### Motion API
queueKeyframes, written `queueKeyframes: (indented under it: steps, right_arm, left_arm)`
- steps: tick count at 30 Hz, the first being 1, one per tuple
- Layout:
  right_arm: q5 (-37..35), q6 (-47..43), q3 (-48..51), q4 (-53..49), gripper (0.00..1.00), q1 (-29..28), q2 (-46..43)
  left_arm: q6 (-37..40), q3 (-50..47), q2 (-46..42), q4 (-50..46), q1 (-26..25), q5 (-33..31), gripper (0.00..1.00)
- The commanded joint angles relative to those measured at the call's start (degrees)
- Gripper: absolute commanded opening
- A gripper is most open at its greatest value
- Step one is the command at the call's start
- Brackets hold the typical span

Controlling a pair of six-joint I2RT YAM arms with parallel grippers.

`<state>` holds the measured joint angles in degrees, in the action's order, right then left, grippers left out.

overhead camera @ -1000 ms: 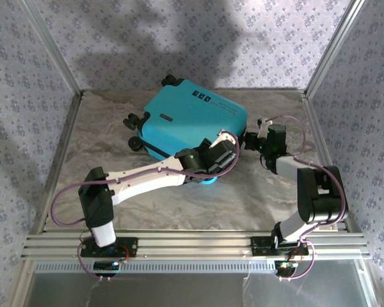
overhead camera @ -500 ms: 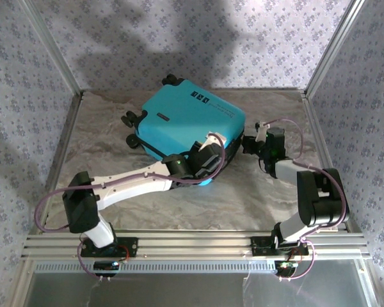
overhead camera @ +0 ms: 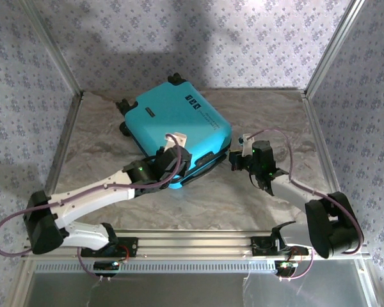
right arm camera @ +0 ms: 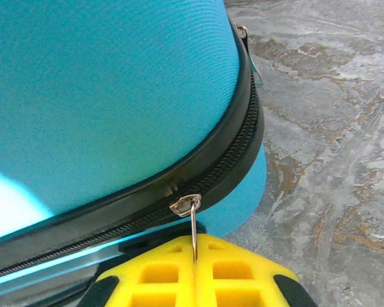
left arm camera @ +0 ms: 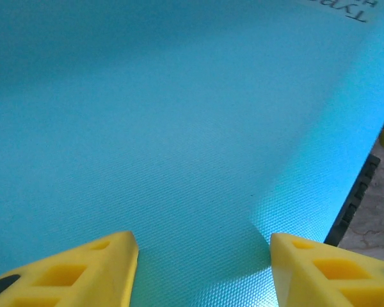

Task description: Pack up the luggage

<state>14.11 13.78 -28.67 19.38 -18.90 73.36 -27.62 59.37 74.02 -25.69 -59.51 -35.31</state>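
Observation:
The turquoise luggage (overhead camera: pixel 176 125) lies flat on the marble table, lid down, wheels toward the back left. My left gripper (overhead camera: pixel 178 150) rests over its near end, and in the left wrist view its yellow fingers (left arm camera: pixel 83 268) stand apart over the shell (left arm camera: pixel 179 128), nothing between them. At the suitcase's right corner my right gripper (overhead camera: pixel 238 157) is shut on the metal zipper pull (right arm camera: pixel 192 224), which hangs from the slider (right arm camera: pixel 185 204) on the black zipper band (right arm camera: pixel 230 160). A second pull (right arm camera: pixel 243 32) shows farther along the band.
Aluminium frame posts (overhead camera: pixel 64 144) and wallpapered walls close in the table on three sides. Bare marble (overhead camera: pixel 262 115) lies to the right of and in front of the suitcase. Purple cables (overhead camera: pixel 288 144) loop off both arms.
The suitcase has slid left and turned clockwise. The left arm has stretched out low with its gripper on the near end; the right gripper followed leftward, still holding the zipper pull.

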Motion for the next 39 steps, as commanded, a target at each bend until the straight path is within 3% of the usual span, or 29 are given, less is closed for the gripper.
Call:
queueKeyframes:
  steps: [1, 8, 21, 33, 39]
  right_arm:
    - [-5.16, -1.31, -2.0, -2.76, 0.0, 1.99, 0.2]
    - [-3.02, -2.29, -5.75, -1.77, 0.0, 3.59, 5.35]
    - [-2.88, -4.9, -1.53, 1.38, 0.0, -5.82, 2.84]
    - [-1.32, -5.43, -1.35, 3.62, 0.0, -6.57, 4.5]
    - [-0.53, -5.04, -1.03, 4.92, 0.0, -4.75, 5.05]
  left_arm:
    - [-3.86, -7.35, 2.18, -23.45, 4.27, -0.55, 0.57]
    - [-3.58, -8.76, 0.25, -23.82, 6.32, -0.67, 0.57]
    - [-0.24, 5.13, -2.8, -25.53, 5.43, -5.23, 0.57]
    - [7.91, 24.74, 15.92, -22.65, 2.2, -9.08, 0.6]
    - [8.27, 28.16, 21.79, -22.93, 2.11, -9.78, 0.6]
